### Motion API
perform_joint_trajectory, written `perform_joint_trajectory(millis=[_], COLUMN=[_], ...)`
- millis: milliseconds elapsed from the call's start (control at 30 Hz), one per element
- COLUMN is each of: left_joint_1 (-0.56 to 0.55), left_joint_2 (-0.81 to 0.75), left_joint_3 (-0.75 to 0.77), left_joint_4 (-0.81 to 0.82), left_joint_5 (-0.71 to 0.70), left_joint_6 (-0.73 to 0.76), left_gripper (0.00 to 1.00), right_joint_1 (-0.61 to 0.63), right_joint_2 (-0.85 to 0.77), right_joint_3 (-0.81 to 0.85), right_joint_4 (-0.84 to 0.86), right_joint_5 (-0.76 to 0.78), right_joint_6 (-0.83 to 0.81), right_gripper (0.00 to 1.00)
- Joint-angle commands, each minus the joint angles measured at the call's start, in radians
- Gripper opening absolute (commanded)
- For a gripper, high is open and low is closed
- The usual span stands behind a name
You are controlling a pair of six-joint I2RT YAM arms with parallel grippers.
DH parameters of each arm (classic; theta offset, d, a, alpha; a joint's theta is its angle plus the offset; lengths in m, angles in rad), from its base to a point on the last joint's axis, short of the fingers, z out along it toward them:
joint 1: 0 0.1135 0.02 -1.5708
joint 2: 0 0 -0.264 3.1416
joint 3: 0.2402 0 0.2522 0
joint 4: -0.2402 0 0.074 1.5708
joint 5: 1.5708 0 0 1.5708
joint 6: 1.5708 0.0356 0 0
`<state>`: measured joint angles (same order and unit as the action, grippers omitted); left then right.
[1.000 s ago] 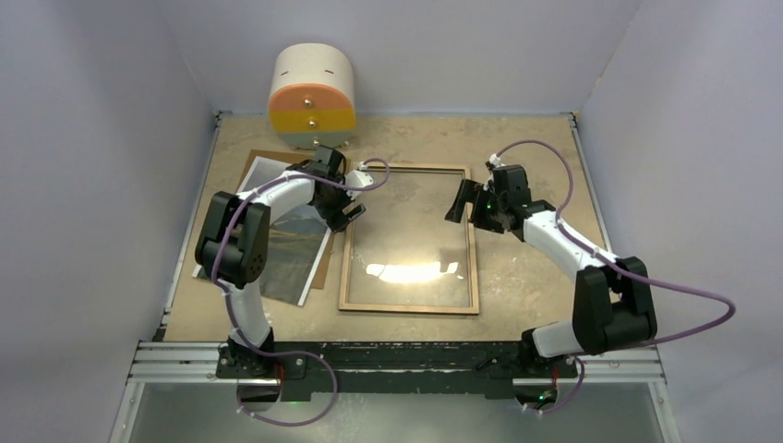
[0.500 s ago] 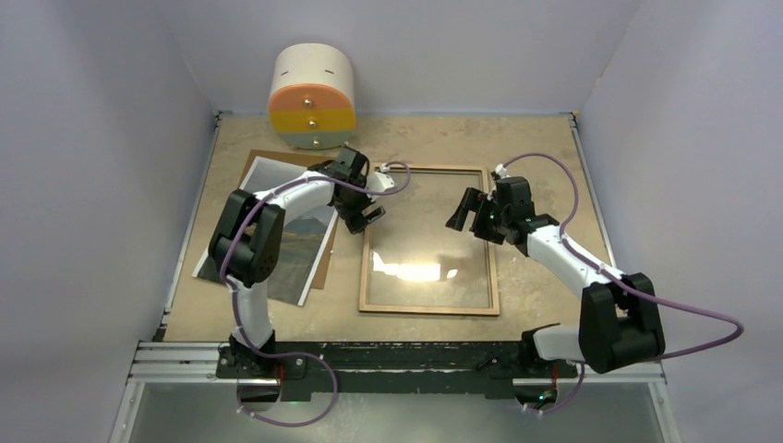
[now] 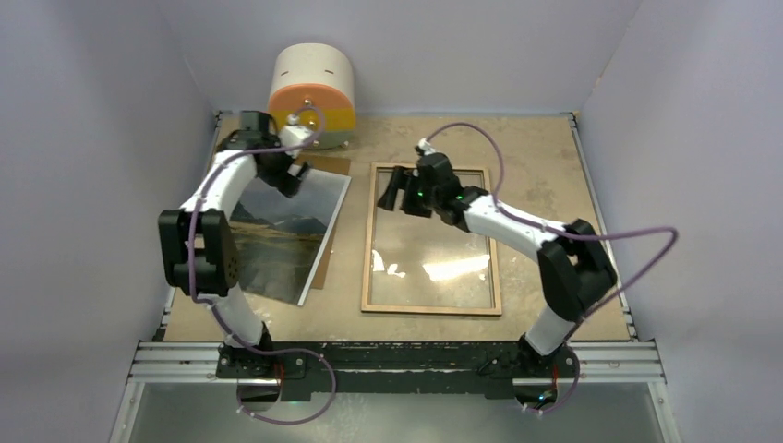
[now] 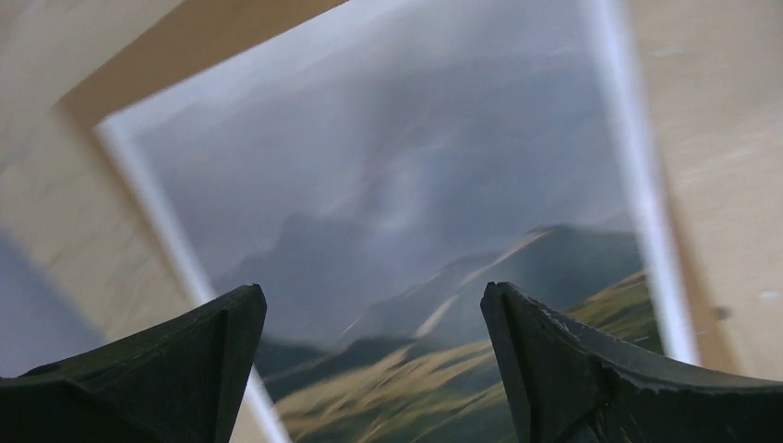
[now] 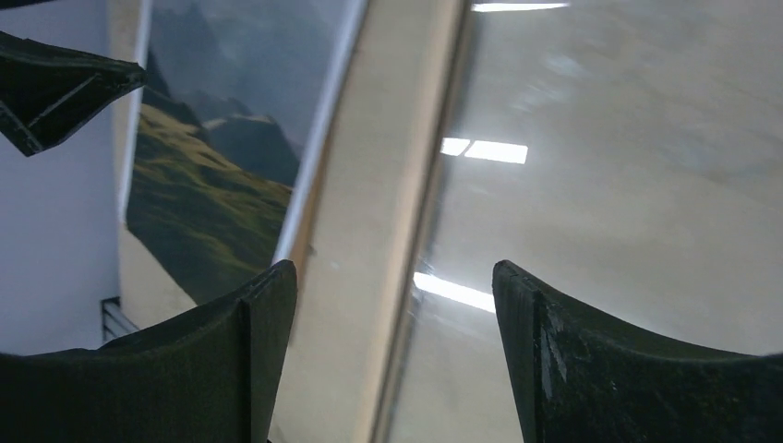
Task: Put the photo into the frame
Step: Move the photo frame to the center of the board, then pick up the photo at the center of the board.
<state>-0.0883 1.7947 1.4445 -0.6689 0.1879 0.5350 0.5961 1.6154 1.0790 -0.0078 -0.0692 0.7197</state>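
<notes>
The photo (image 3: 277, 242), a dark landscape with a white border, lies at the left on a brown backing board (image 3: 330, 164). The frame (image 3: 430, 309) lies to its right, wood side up, with a glass pane. My left gripper (image 3: 288, 175) is open and empty over the photo's far end. In the left wrist view the photo (image 4: 397, 185) fills the space past the gripper (image 4: 369, 314). My right gripper (image 3: 394, 190) is open and empty over the frame's far left corner. In the right wrist view it (image 5: 392, 286) straddles the frame's left rail (image 5: 388, 185), with the photo (image 5: 212, 157) beside it.
A white, orange and yellow drum-shaped object (image 3: 312, 97) stands at the back left, just behind the left gripper. Grey walls close in the table on three sides. A metal rail (image 3: 397, 355) runs along the near edge.
The frame slid to the right. My left gripper moved from the frame's left rail back and left to the photo's far end. My right gripper moved left across the frame to its far left corner.
</notes>
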Motion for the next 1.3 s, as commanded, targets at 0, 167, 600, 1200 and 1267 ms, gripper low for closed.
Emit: perform_joint_trajectory(millis=[0, 167, 600, 1200, 1267], left_joint_1=[0.196, 0.323, 0.405, 0.400, 0.400], left_joint_2=[-0.073, -0.056, 0.065, 0.114, 0.117], left_joint_3=[0.002, -0.087, -0.213, -0.347, -0.359], left_joint_4=[-0.023, 0.134, 0.404, 0.455, 0.466], left_joint_5=[-0.071, -0.266, -0.451, -0.380, -0.387], left_joint_6=[0.077, 0.092, 0.066, 0.146, 0.158], left_gripper=[0.94, 0.88, 0.83, 0.83, 0.83], right_joint_1=[0.106, 0.150, 0.159, 0.154, 0.154], right_joint_2=[0.176, 0.386, 0.697, 0.785, 0.762], right_joint_3=[0.223, 0.422, 0.679, 0.690, 0.671], right_joint_4=[0.054, 0.059, 0.024, 0.220, 0.248], right_joint_5=[0.017, 0.000, 0.151, 0.151, 0.161], right_joint_6=[0.067, 0.116, 0.193, 0.336, 0.332], right_gripper=[0.79, 0.78, 0.75, 0.69, 0.66])
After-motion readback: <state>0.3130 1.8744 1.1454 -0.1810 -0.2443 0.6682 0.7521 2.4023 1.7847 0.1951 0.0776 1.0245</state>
